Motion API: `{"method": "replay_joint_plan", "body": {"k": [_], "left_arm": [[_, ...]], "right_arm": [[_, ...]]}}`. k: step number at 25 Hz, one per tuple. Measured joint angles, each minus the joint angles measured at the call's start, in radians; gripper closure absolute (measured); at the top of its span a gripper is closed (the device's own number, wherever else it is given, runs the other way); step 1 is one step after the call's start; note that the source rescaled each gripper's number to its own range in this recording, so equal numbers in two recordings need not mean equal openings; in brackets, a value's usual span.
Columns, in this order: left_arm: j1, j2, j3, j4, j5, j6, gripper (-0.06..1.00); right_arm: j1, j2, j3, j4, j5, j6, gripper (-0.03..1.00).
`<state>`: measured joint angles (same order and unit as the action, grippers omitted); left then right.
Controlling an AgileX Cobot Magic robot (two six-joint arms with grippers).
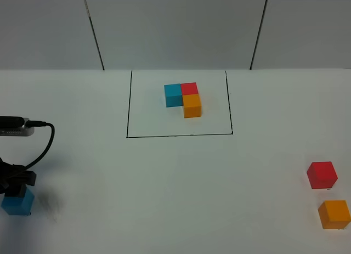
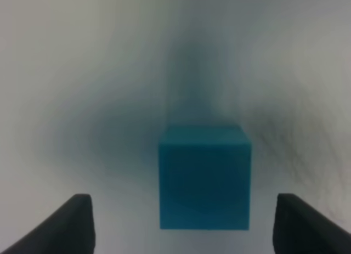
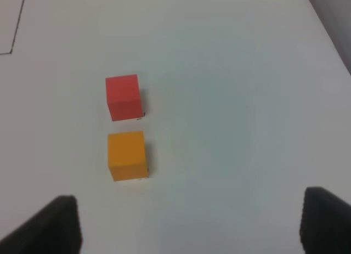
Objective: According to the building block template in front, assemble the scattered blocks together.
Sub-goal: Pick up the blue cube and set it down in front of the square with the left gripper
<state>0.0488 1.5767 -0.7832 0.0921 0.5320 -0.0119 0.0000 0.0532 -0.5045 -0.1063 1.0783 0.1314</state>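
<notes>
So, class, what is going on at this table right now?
The left gripper hangs open around the loose blue cube, jaws either side, not gripping. The right gripper is open and empty, facing the loose red cube and orange cube. The framed template sits at the back; nothing is assembled yet.

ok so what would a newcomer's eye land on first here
First, the bright L-shaped template cluster of cyan-blue, red and orange cubes, inside the black drawn rectangle at the far middle of the white table. Next, the loose red cube and orange cube, close together near the right edge. At the near left, the open left pincer hangs over a loose cyan-blue cube without touching it.
</notes>
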Motion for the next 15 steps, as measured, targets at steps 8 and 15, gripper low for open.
{"method": "replay_joint_plan", "body": {"k": [8, 15], "left_arm": [[0.000, 0.000, 0.000, -0.035, 0.000, 0.027, 0.01], [0.000, 0.000, 0.000, -0.034, 0.003, 0.028, 0.01]], "right_arm": [[0.000, 0.000, 0.000, 0.000, 0.000, 0.000, 0.31], [0.000, 0.000, 0.000, 0.000, 0.000, 0.000, 0.31]]}}
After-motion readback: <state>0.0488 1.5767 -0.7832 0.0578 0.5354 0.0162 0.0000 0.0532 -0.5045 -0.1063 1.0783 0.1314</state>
